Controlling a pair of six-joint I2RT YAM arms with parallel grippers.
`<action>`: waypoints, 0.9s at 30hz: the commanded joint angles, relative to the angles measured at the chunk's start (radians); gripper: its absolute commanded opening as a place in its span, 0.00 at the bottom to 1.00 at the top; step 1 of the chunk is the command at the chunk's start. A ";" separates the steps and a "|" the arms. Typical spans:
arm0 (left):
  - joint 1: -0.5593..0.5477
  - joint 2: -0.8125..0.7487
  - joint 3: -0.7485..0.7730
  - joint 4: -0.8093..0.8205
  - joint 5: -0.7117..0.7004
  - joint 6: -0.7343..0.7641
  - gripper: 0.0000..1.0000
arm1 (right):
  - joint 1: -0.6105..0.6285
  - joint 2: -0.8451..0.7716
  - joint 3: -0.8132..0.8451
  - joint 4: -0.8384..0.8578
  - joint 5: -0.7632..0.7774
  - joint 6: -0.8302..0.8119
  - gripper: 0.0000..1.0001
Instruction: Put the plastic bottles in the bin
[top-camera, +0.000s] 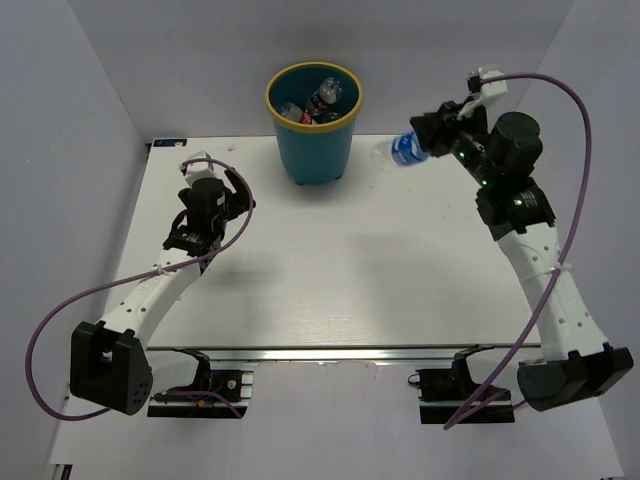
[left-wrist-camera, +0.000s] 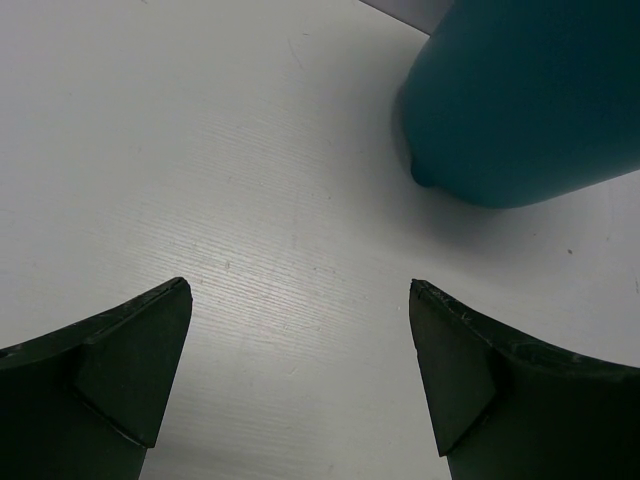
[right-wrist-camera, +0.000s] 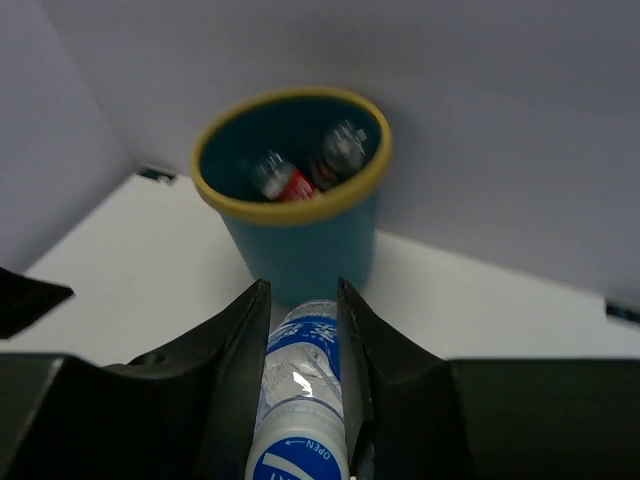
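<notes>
The right gripper (right-wrist-camera: 300, 292) is pinching the blue-label bottle (right-wrist-camera: 300, 365) in the air, its long axis pointing at the bin (right-wrist-camera: 300, 255). The bin is standing ahead and leftward, containing other bottles (right-wrist-camera: 285, 183). The left gripper (left-wrist-camera: 300, 295) is hovering spread and empty.

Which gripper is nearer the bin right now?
Right. The right gripper, holding the blue-label bottle, is raised just right of the bin; the left gripper sits low over the table, farther off to its left.
</notes>
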 joint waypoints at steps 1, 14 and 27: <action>0.006 -0.026 -0.007 -0.012 -0.044 0.000 0.98 | 0.074 0.088 0.043 0.425 -0.056 -0.027 0.00; 0.007 -0.026 -0.005 -0.021 -0.106 0.002 0.98 | 0.255 0.912 0.920 0.516 0.185 -0.147 0.17; 0.012 -0.021 0.000 -0.018 -0.064 0.000 0.98 | 0.259 0.952 0.880 0.548 0.219 -0.133 0.89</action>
